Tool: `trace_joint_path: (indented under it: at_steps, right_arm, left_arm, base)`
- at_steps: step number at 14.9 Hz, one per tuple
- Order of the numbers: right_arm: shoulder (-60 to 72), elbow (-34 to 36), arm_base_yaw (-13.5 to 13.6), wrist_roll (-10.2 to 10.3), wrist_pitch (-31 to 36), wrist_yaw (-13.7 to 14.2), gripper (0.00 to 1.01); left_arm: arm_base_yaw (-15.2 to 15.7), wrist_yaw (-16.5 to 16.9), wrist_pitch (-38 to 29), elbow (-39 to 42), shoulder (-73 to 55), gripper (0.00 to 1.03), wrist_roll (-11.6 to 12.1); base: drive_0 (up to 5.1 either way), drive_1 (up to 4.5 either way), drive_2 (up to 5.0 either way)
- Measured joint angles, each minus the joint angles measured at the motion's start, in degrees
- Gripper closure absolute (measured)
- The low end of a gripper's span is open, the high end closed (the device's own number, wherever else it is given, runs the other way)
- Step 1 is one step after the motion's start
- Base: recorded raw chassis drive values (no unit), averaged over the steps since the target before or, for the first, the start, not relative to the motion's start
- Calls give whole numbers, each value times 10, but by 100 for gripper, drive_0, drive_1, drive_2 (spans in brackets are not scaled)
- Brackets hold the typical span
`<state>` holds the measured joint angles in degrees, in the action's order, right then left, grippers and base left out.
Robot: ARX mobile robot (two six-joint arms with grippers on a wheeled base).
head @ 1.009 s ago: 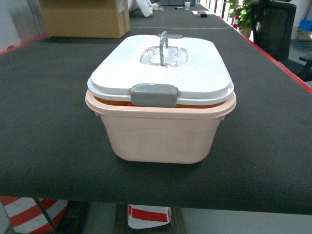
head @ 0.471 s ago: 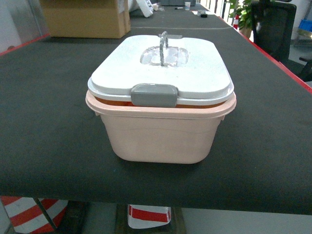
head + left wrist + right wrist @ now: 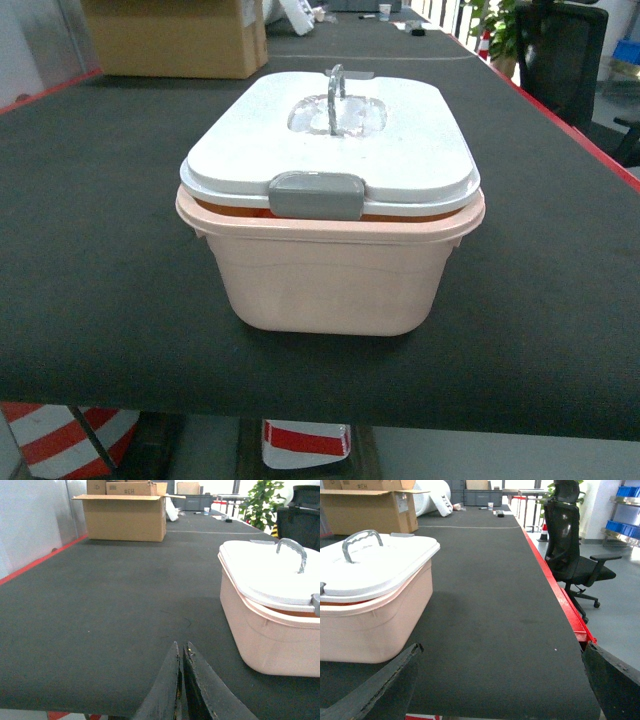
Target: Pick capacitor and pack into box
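Nothing moved since a second ago: same box, same lid, same spot in the head view.

Long dark desk (image 3: 100, 250), red-edged, running away from the camera. Near its front edge, centred, the box (image 3: 330, 285): peach-pink tub with rounded corners, white lid (image 3: 330, 135) resting on top but riding slightly high, a thin orange gap showing under it. Grey latch (image 3: 316, 195) at the lid's near side; grey handle (image 3: 335, 85) standing upright in a recess at the lid's middle. No capacitor seen in any view; box contents hidden by the lid.

Brown carton (image 3: 125, 515) at the far left of the desk, flaps open, well apart from the box; dark print near its top edge, looks like "#CH" but too small to be sure. Black office chair (image 3: 570, 555) on the floor off the desk's right side. Green plant (image 3: 260, 502) in the far background.

Left pincer (image 3: 182, 652): dark tips slightly apart, low over bare desk, left of the box, holding nothing. Right pincer (image 3: 502, 650): wide apart, one finger at each lower corner of its wrist view, box on its left, holding nothing.
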<state>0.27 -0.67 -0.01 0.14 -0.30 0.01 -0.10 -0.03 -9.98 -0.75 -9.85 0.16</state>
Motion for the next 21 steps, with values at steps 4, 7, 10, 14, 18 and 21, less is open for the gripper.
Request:
trace_joint_path:
  at_steps: [4,7,10,14,18,21]
  right_arm:
    - [0,0,0,0,0,0,3]
    - [0,0,0,0,0,0,3]
    - [0,0,0,0,0,0,3]
    - [0,0,0,0,0,0,3]
    - [0,0,0,0,0,0,3]
    - [0,0,0,0,0,0,3]
  left_arm:
    - [0,-1,105,0,94,101,0]
    - [0,0,102,0,94,72,-1]
    - [0,0,102,0,94,32,-1]
    - [0,0,102,0,94,5,-1]
    - [0,0,102,0,94,5,-1]
    - [0,0,102,0,94,5,-1]
  base:
    - [0,0,0]
    - [0,0,0]
    - [0,0,0]
    - [0,0,0]
    - [0,0,0]
    - [0,0,0]
